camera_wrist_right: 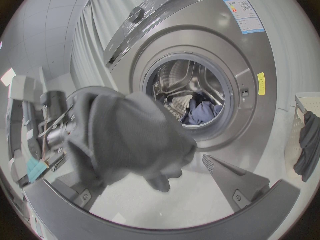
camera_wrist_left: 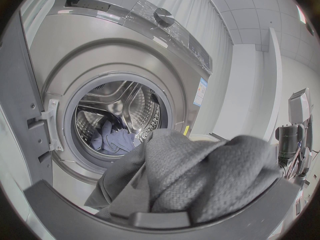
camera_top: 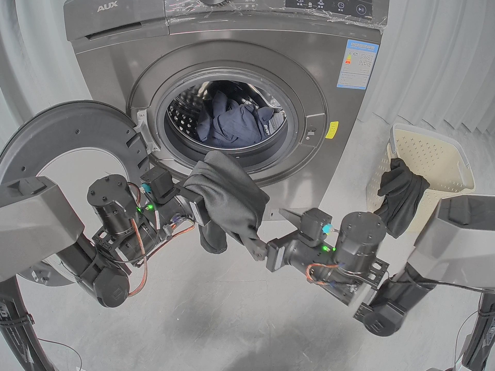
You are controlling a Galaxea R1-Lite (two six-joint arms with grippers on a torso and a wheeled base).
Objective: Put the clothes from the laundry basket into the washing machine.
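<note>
— Where's the grey knit garment (camera_top: 229, 194)?
— Draped over the left gripper (camera_wrist_left: 160, 217), which is clenched on it, in front of the open steel-grey washing machine (camera_top: 309, 73). The right gripper (camera_top: 270, 233) is spread, one finger under the hem.
— Risk?
— The hanging tail may catch on the machine's rim and pull free.

Door (camera_top: 67, 130) swung wide to our left, drum mouth (camera_top: 282, 144) open before us, blue clothes (camera_top: 232, 124) low at its back, grey garment (camera_top: 232, 197) slung before its lower rim, across our way.
</note>
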